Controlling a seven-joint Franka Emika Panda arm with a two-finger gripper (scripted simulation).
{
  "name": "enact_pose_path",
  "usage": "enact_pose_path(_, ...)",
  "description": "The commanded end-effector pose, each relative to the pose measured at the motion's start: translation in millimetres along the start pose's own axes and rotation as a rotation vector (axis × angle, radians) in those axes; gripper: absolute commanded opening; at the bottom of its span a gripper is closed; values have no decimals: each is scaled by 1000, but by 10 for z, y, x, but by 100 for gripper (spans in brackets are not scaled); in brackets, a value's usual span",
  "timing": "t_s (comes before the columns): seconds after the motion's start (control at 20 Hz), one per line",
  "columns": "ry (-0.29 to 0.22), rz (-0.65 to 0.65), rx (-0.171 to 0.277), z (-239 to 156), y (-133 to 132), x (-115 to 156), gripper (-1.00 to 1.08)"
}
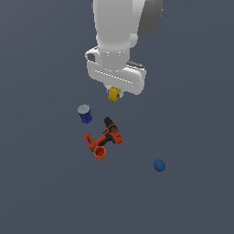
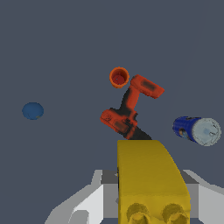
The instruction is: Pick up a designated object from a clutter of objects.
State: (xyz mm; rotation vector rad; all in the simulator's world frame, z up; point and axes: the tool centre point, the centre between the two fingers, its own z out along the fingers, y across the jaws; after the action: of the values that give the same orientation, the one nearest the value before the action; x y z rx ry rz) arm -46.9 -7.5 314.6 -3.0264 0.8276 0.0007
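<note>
The yellow block (image 1: 114, 94) is held in the closed hand (image 1: 114, 93), raised above the table (image 1: 41, 192). Below are seen the power drill (image 1: 104, 136), orange cup (image 1: 100, 152), blue can (image 1: 85, 114) and, well apart, blue ball (image 1: 159, 165).

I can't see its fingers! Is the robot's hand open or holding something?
Gripper: closed on the yellow block, lifted above the other things.

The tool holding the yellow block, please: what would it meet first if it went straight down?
Probably bare floor. The tool holds the yellow block; the power drill lies just ahead, though depth is unclear.
</note>
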Motion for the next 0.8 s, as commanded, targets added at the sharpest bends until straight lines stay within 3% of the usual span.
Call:
enact_pose_path(0.0,0,-1,-1,-200,135,89,-100)
enact_pose_path(0.35,1,0,-3,-580,379,283,-100)
enact_pose_path(0.75,2,0,-4,-723,460,368,-100)
